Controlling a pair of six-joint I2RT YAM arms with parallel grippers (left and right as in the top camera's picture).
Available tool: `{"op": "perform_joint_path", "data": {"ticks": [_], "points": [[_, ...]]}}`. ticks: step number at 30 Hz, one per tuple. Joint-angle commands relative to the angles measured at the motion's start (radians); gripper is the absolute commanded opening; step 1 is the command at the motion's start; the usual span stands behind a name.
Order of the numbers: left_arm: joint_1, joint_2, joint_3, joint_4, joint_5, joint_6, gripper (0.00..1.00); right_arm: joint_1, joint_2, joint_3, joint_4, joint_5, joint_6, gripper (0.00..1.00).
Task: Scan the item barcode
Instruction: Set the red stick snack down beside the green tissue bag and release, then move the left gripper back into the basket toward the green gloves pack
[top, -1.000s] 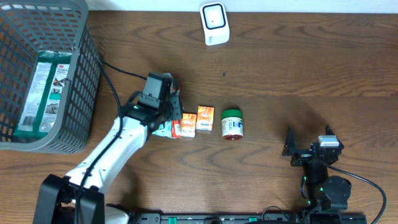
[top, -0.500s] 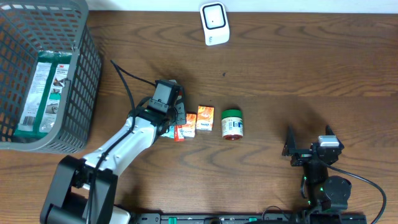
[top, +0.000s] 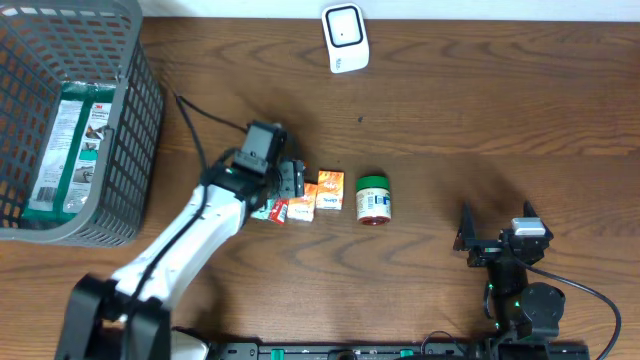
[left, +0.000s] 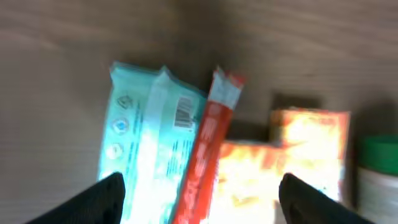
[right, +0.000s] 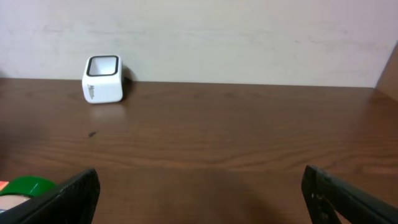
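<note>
A teal and white packet (left: 155, 143) lies flat on the table with its barcode (left: 182, 112) facing up. A slim red packet (left: 214, 149) lies against its right side. My left gripper (left: 202, 202) hangs open just above both, one finger (left: 102, 199) to each side, holding nothing. From overhead the left gripper (top: 290, 183) covers part of the teal packet (top: 265, 210). The white scanner (top: 344, 37) stands at the table's back edge, also seen as the scanner (right: 102, 79) from the right wrist. My right gripper (top: 497, 235) rests open and empty at the front right.
An orange box (top: 329, 190) and a green-lidded jar (top: 373, 198) sit just right of the packets. A grey wire basket (top: 130, 120) holding a green package (top: 70, 140) fills the back left corner. Bare wooden table (top: 480, 120) stretches between the scanner and the right arm.
The left jaws have gone from shut to wide open, and the packets now lie free on the table under them. The right arm has not moved.
</note>
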Motion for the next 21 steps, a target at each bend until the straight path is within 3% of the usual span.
{"op": "perform_joint_path", "data": {"ticks": [1,7,11,14,21], "points": [[0.038,-0.073,0.187,-0.124,-0.013,0.083,0.81,0.013,-0.005,-0.001,-0.005,0.006,0.006,0.99],[0.209,-0.072,0.563,-0.459,-0.016,0.151,0.84,0.013,-0.005,-0.001,-0.005,0.006,0.006,0.99],[0.365,-0.072,0.723,-0.570,-0.016,0.160,0.85,0.013,-0.005,-0.001,-0.005,0.006,0.006,0.99],[0.502,-0.072,0.785,-0.586,-0.016,0.171,0.85,0.013,-0.005,-0.001,-0.005,0.006,0.006,0.99],[0.766,-0.035,0.784,-0.463,-0.016,0.171,0.85,0.013,-0.005,-0.001,-0.005,0.006,0.006,0.99]]}}
